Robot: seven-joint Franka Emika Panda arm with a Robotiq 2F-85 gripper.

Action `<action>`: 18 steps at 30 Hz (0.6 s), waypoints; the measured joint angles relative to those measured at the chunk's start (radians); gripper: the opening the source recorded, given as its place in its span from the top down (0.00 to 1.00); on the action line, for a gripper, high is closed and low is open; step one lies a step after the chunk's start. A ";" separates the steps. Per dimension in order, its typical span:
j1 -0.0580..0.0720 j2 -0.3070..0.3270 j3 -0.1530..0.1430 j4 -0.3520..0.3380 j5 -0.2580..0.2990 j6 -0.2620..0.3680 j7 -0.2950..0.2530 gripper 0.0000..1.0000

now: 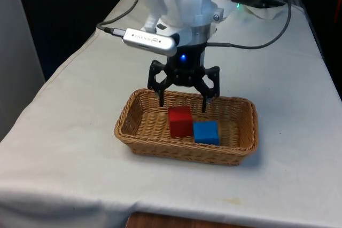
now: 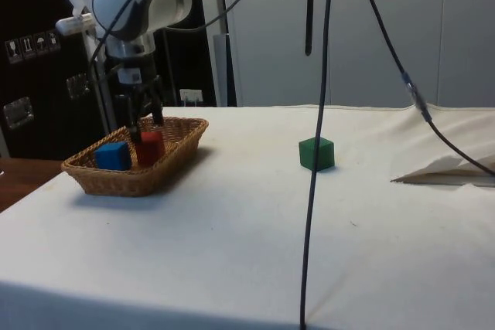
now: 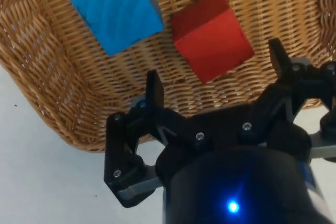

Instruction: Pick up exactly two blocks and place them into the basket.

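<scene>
A wicker basket [image 1: 240,148] [image 2: 182,135] [image 3: 47,77] holds a red block [image 1: 180,121] [image 2: 150,147] [image 3: 212,36] and a blue block [image 1: 206,132] [image 2: 113,155] [image 3: 117,10], lying side by side on its floor. My gripper [image 1: 183,101] [image 2: 147,125] [image 3: 216,72] hangs open just above the red block, with nothing between its fingers [image 3: 154,91]. A green block [image 2: 316,153] sits on the white cloth well away from the basket.
Black cables [image 2: 319,144] hang down in front of the side view. A fold of cloth [image 2: 448,168] rises at the side view's right. A grey cable [image 1: 267,41] trails over the table behind the arm.
</scene>
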 measured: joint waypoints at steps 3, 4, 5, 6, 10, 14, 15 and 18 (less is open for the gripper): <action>0.000 -0.001 0.000 -0.002 0.000 0.000 -0.001 0.00; 0.000 -0.002 0.000 -0.002 0.000 0.000 -0.001 0.00; 0.000 -0.002 0.000 -0.002 0.000 0.000 -0.001 0.00; 0.000 -0.002 0.000 -0.002 0.000 0.000 -0.001 0.00; 0.003 -0.012 0.000 -0.004 0.000 -0.008 -0.001 0.00; 0.021 -0.059 0.001 -0.027 -0.010 -0.049 0.009 0.00; 0.021 -0.059 0.001 -0.027 -0.010 -0.049 0.009 0.00; 0.037 -0.083 0.003 -0.053 -0.018 -0.051 0.020 0.00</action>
